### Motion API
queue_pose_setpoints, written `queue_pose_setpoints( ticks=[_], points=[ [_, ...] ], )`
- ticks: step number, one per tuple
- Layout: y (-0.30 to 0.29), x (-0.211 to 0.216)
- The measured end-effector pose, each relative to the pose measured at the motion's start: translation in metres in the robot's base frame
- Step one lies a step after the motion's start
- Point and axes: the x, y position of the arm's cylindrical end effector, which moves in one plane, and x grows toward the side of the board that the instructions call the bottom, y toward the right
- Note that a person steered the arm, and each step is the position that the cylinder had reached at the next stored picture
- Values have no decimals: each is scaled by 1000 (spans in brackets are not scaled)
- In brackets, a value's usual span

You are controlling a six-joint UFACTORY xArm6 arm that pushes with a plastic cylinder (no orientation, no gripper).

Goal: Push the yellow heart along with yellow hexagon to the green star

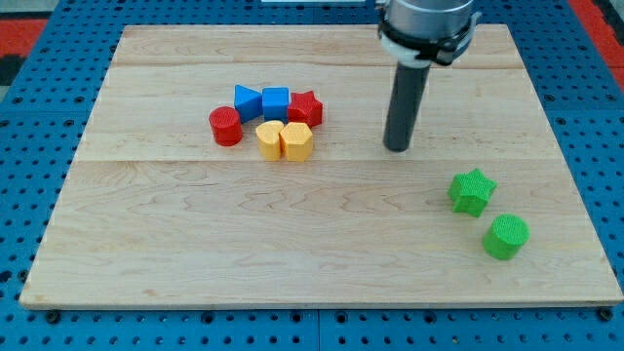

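Observation:
The yellow heart (269,139) and the yellow hexagon (296,140) lie touching side by side left of the board's centre. The green star (472,191) lies at the view's right. My tip (397,147) rests on the board to the right of the yellow hexagon, well apart from it, and up and left of the green star. It touches no block.
A red cylinder (225,126), a blue triangle (248,100), a blue cube (276,101) and a red star (306,107) cluster just above the yellow pair. A green cylinder (506,237) lies below and right of the green star. The wooden board (175,253) sits on a blue pegboard.

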Motion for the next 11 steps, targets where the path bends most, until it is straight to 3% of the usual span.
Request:
queue_pose_setpoints(
  ticks=[1,2,3,5,7,9,11],
  points=[
    [-106,37],
    [-189,22],
    [-197,-6],
    [-117,-14],
    [-131,-39],
    [-8,-9],
    [22,3]
  ],
)
